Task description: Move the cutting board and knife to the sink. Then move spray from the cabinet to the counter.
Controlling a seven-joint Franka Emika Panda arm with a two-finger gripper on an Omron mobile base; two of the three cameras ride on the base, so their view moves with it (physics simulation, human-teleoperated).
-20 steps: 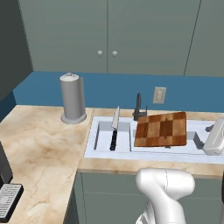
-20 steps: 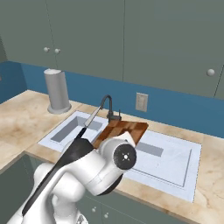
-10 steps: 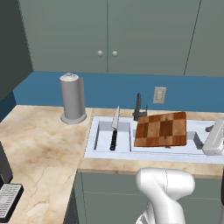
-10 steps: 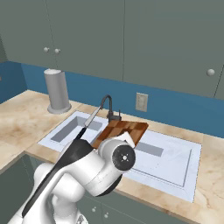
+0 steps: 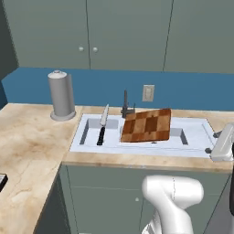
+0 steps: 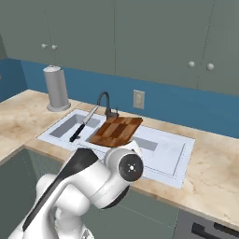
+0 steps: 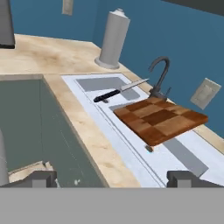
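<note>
The robot's base has moved since a second ago: in both base views the whole scene has shifted left, though the board and the knife sit in the sink just as they did.

The gripper (image 7: pixel 111 178) is spread wide, its two dark fingertips (image 7: pixel 41 179) far apart at the bottom of the hand view, with nothing between them and nothing touched. It hangs out in front of the counter (image 7: pixel 83 127) edge, looking across at the sink (image 7: pixel 131 144).

One board (image 5: pixel 146 125) lies in the sink (image 5: pixel 196 137), tilted, its far edge up against the back rim near the faucet (image 5: pixel 125 106) and its near edge lower down. One knife (image 5: pixel 102 124) lies to the left of the board and apart from it, black handle toward the front, blade pointing toward the wall, resting across the left part of the basin. In the right base view the board (image 6: pixel 116 131) and the knife (image 6: pixel 80 130) show the same layout beside the one curved faucet (image 6: pixel 106 103).

One grey paper-towel roll (image 5: pixel 61 95) stands upright on the counter (image 5: pixel 32 141) left of the sink. One wall outlet (image 5: pixel 147 93) sits on the blue backsplash behind the faucet. The upper cabinet doors (image 5: pixel 128 34) are all closed; four round knobs show on them in the right base view.
</note>
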